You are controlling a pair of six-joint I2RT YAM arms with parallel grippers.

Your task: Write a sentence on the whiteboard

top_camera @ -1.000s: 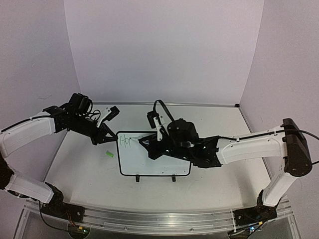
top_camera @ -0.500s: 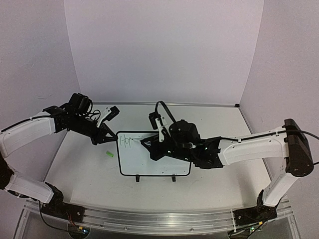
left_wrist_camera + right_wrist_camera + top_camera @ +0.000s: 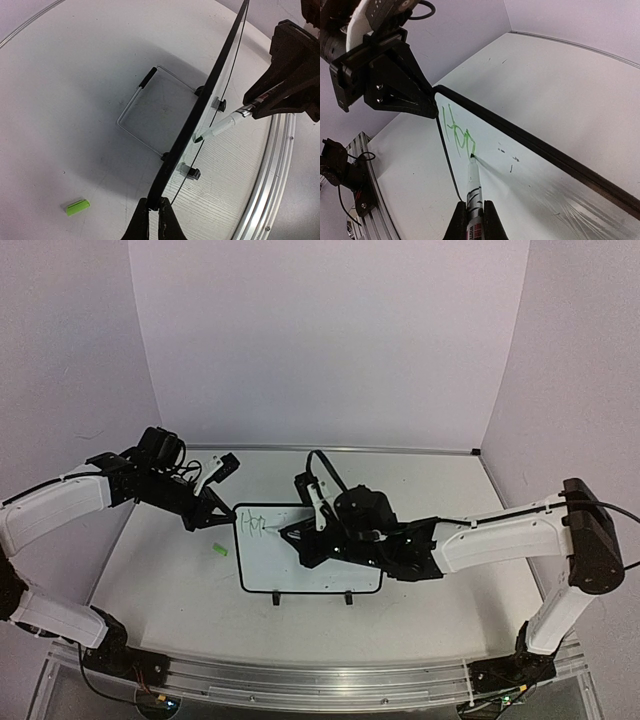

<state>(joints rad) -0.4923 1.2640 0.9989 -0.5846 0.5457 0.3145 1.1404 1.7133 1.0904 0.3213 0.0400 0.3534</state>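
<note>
My right gripper [image 3: 473, 226] has slid toward my left gripper [image 3: 153, 212] across the white black-rimmed board [image 3: 265, 570], carrying the white-barrelled green marker [image 3: 472, 187] ahead of my fingertips; the thin green handwriting [image 3: 455, 131] has gained another stroke (letters hard to read).

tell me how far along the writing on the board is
Barely begun. Done: only a few thin green letters, starting with an H, sit near one corner of the black-rimmed white whiteboard. In hand: the right gripper presses the white marker pen tip to the board, while the left gripper pinches its edge. Left: the rest of the sentence.
</note>
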